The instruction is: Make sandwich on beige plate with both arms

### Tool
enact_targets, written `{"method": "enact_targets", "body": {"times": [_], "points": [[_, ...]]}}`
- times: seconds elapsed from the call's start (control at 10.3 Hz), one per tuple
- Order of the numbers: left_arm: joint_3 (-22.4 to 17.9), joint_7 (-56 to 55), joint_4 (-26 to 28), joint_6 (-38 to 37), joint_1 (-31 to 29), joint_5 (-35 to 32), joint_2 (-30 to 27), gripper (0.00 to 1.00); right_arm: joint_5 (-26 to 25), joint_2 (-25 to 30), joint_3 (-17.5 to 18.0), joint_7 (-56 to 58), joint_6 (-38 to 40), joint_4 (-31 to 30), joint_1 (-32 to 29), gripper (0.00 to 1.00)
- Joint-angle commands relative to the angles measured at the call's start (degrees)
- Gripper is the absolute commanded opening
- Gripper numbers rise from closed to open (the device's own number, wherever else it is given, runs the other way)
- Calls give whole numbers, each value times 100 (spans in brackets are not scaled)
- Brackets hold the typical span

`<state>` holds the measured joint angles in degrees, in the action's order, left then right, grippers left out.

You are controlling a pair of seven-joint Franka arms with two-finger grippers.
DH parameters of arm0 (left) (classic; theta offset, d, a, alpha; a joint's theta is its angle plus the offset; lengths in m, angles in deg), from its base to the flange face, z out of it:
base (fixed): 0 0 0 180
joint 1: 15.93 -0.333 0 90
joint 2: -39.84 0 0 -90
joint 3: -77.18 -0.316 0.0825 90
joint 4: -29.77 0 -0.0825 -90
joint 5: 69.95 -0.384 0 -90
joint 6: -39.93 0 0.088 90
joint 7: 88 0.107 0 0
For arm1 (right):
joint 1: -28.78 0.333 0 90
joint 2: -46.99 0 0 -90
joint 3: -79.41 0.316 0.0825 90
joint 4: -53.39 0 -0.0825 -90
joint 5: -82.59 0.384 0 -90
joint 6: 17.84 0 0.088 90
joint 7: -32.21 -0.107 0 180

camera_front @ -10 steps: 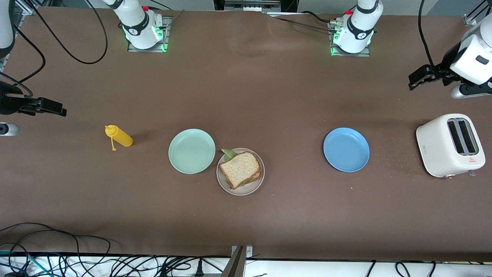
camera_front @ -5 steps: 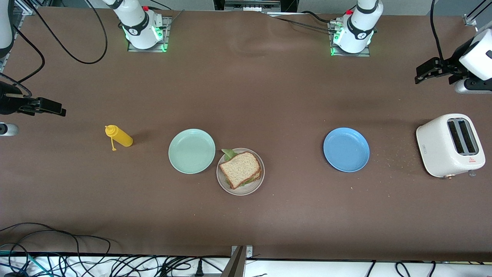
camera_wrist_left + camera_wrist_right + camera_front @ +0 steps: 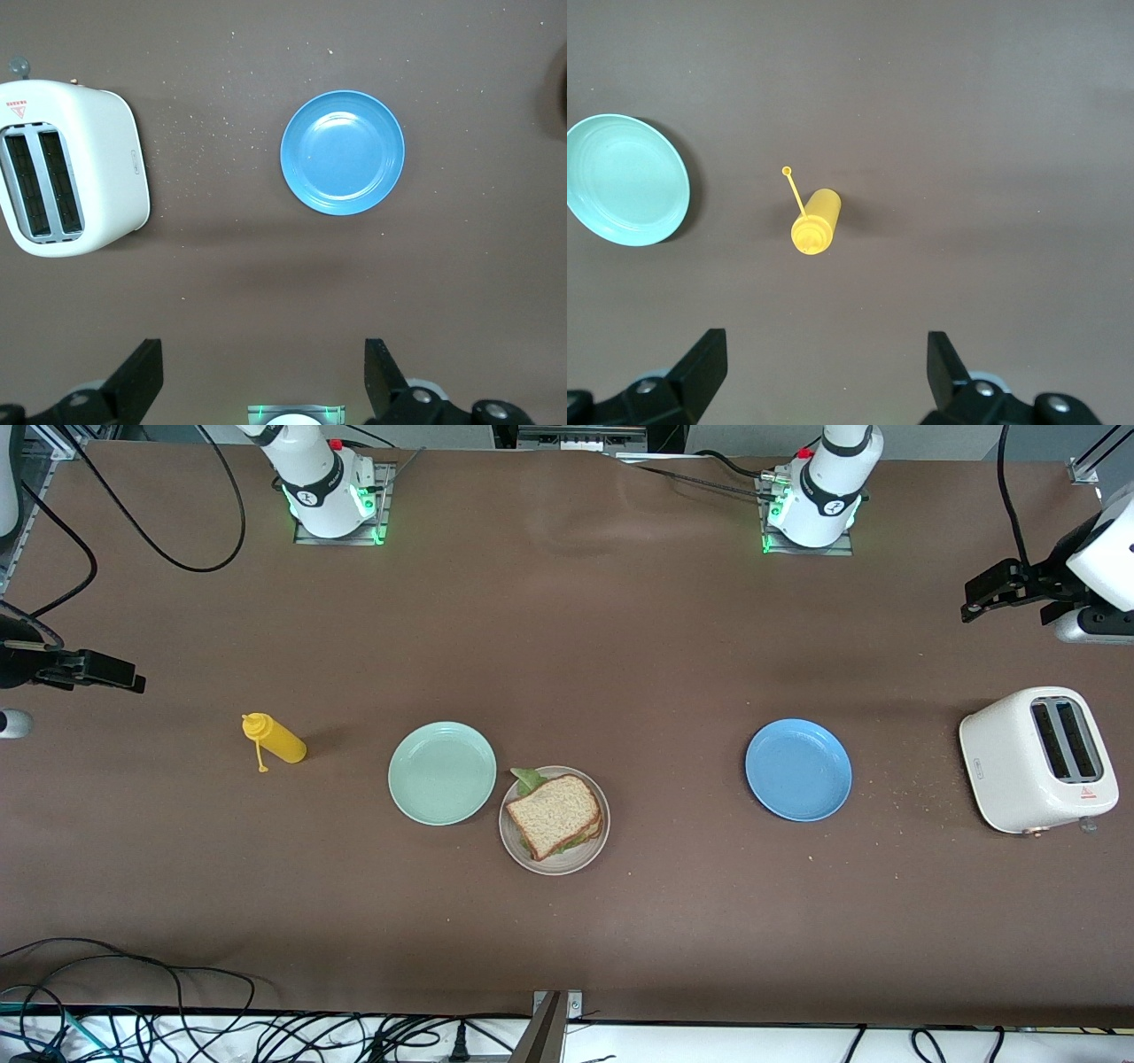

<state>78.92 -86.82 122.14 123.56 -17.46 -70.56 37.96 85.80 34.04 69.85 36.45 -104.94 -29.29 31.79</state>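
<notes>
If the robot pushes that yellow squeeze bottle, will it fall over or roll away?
The yellow plastic squeeze bottle looks tall and narrow for its base, so a push near its top would probably tip it. Its body is round, so once down it may roll. The little cap dangling on a thin strap looks floppy and might slow it.

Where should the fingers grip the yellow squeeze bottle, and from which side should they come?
Probably from above, closing across the round body of the yellow squeeze bottle, below its cap. It appears to stand upright alone on the table, toward the right arm's end, apart from the mint-green plate, so both flanks are free.
</notes>
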Motion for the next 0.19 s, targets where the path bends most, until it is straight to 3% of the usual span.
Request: {"method": "enact_targets", "body": {"times": [0.0,0.1], "points": [[37,110,-176,118,-14,131,170,100,-66,13,42,-55,-26,-20,-29,100],[45,102,-176,127,4,140,188,100,-66,13,42,-55,-26,-20,-29,100]]}}
